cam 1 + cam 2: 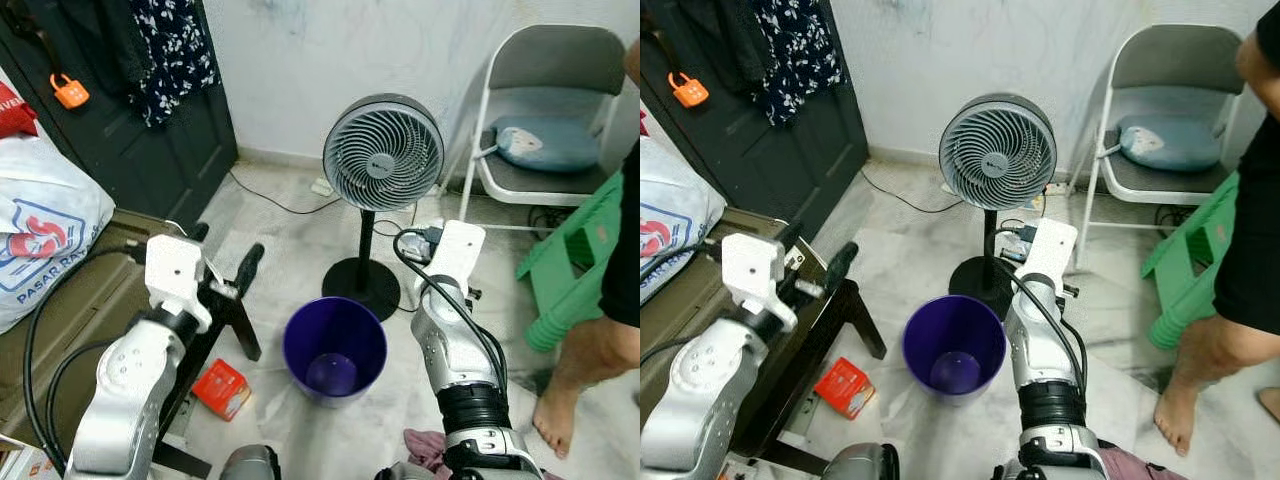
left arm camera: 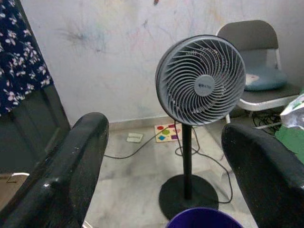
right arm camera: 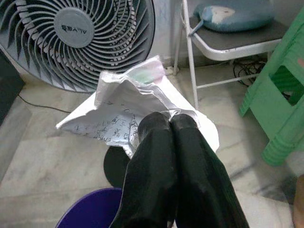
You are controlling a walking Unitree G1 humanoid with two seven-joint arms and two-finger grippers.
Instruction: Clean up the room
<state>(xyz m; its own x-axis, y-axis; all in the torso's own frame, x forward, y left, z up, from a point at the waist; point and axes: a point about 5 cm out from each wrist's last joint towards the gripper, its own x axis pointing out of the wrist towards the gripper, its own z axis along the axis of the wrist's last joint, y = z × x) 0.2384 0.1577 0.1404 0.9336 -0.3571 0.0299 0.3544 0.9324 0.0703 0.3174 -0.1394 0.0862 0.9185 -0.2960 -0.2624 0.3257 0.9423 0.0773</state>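
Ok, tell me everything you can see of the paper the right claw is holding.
The paper is a crumpled white sheet with small printed text on one face and a faint green tint near its top edge. It looks thin and creased, folded into peaks. The right claw pinches its lower edge between shut fingers, holding it in the air in front of the fan, to the right of the purple bin. Nothing else touches it.
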